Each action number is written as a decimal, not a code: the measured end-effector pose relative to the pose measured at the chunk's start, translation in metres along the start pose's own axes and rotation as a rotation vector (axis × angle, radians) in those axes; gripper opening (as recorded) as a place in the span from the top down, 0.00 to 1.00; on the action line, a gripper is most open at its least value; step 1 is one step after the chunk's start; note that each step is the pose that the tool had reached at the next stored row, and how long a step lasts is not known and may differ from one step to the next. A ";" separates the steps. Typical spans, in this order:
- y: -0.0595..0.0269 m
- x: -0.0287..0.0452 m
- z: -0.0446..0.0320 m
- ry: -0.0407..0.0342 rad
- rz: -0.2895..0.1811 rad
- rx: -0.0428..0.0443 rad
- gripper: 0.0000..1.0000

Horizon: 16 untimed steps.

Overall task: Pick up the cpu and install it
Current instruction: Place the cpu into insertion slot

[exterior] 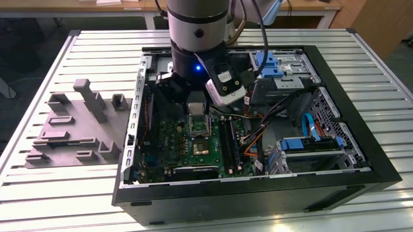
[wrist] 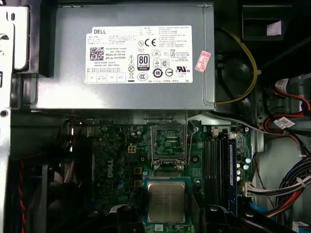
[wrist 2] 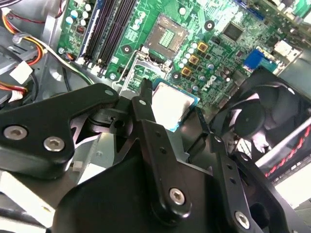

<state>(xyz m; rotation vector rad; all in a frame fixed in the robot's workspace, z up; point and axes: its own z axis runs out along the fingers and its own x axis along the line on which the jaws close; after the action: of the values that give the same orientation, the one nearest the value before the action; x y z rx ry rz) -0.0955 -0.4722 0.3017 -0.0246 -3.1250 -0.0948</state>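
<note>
Cpu (wrist: 166,201) sits flat between the two fingers (wrist: 125,216) of the end effector (wrist 2: 172,109), which grips it by its sides so it stays level and can go in straight. It hangs over the green board (wrist: 116,165), just beside the open socket (wrist: 170,148) and not in it yet. The memory slots (wrist: 216,160) lie on the socket's other side.
</note>
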 end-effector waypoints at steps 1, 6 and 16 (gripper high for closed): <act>-0.0005 -0.0001 0.0018 0.0000 0.000 -0.0001 0.53; -0.0035 -0.0002 0.0108 0.0000 0.000 -0.0001 0.53; -0.0048 -0.0006 0.0289 -0.0002 0.003 -0.0001 0.53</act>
<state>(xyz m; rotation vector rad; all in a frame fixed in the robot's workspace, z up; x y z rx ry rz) -0.0954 -0.4753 0.2725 -0.0297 -3.1251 -0.0950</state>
